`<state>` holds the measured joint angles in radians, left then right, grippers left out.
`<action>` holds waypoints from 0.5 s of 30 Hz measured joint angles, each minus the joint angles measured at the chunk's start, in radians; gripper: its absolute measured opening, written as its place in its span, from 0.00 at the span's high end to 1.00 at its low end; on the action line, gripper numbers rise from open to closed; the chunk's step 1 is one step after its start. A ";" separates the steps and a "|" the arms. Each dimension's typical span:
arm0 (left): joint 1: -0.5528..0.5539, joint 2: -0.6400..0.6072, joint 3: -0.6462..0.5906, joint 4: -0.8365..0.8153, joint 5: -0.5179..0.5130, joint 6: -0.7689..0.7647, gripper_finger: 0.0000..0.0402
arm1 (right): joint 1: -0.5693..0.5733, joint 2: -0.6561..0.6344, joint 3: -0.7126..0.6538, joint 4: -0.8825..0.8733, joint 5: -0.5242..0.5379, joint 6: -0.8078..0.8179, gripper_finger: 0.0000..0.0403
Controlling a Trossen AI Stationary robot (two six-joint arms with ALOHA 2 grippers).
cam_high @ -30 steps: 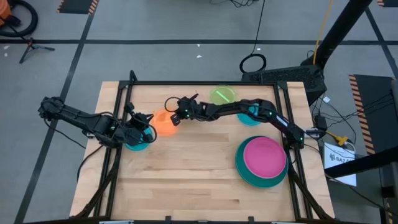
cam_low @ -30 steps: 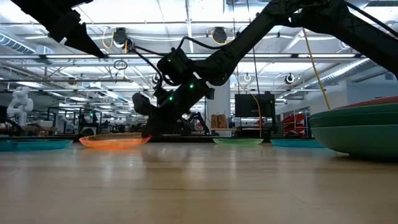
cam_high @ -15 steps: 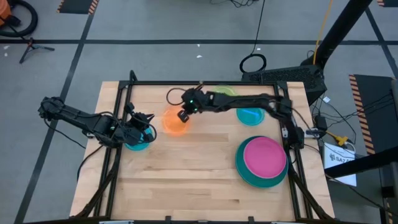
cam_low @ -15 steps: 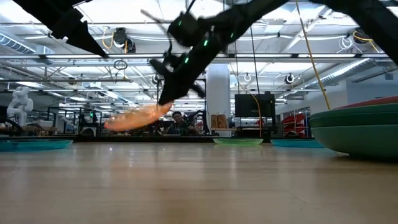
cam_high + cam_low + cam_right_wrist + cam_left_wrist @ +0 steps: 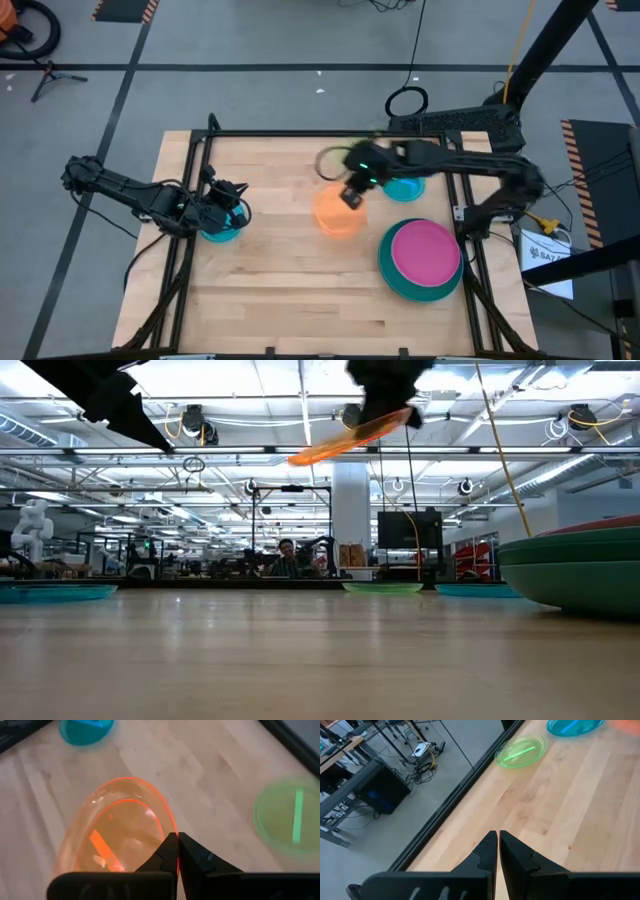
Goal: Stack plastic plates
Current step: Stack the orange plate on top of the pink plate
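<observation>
— Where is the translucent orange plastic plate [image 5: 337,213] right now?

— Off the wooden counter [image 5: 300,290], in the air. The right gripper [image 5: 177,851] is clamped on its rim, fingers pressed together over the edge, and the plate hangs tilted. From above it sits over the middle of the counter, a little toward the far edge. In the low view it [image 5: 345,438] is high above the surface, slanted, with the right gripper [image 5: 385,395] above it.

— And the other plates?

— A large magenta plastic plate [image 5: 425,250] lies on top of a larger dark teal plastic plate [image 5: 398,280] near the counter's right edge, toward the near right corner. A small light blue plastic plate [image 5: 405,188] lies flat near the far edge on the right, just beside the right arm. A small lime green plastic plate [image 5: 520,752] lies flat close to the far edge; in the high view the arm mostly hides it. Another small teal plastic plate [image 5: 222,232] lies at the left edge.

— What about the left arm?

— The left gripper [image 5: 497,850] has its fingers brought together with nothing between them. It sits low at the left edge, right over that small teal plate [image 5: 86,730], which shows well apart from the orange one in the right wrist view.
</observation>
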<state>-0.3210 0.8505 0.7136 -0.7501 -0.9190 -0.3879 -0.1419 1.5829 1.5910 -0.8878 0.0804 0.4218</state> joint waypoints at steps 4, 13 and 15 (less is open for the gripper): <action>0.000 0.000 0.000 0.000 0.000 -0.009 0.94 | 0.047 -0.202 -0.211 0.000 0.067 0.126 1.00; 0.000 0.000 0.000 0.000 0.000 -0.015 0.94 | 0.126 -0.685 -0.687 0.070 0.030 0.364 1.00; 0.000 0.000 0.000 0.000 0.000 -0.019 0.94 | 0.146 -0.789 -0.760 0.070 0.020 0.385 1.00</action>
<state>-0.3212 0.8507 0.7136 -0.7498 -0.9186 -0.4066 0.0039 0.7937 0.8312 -0.8176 0.1004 0.8070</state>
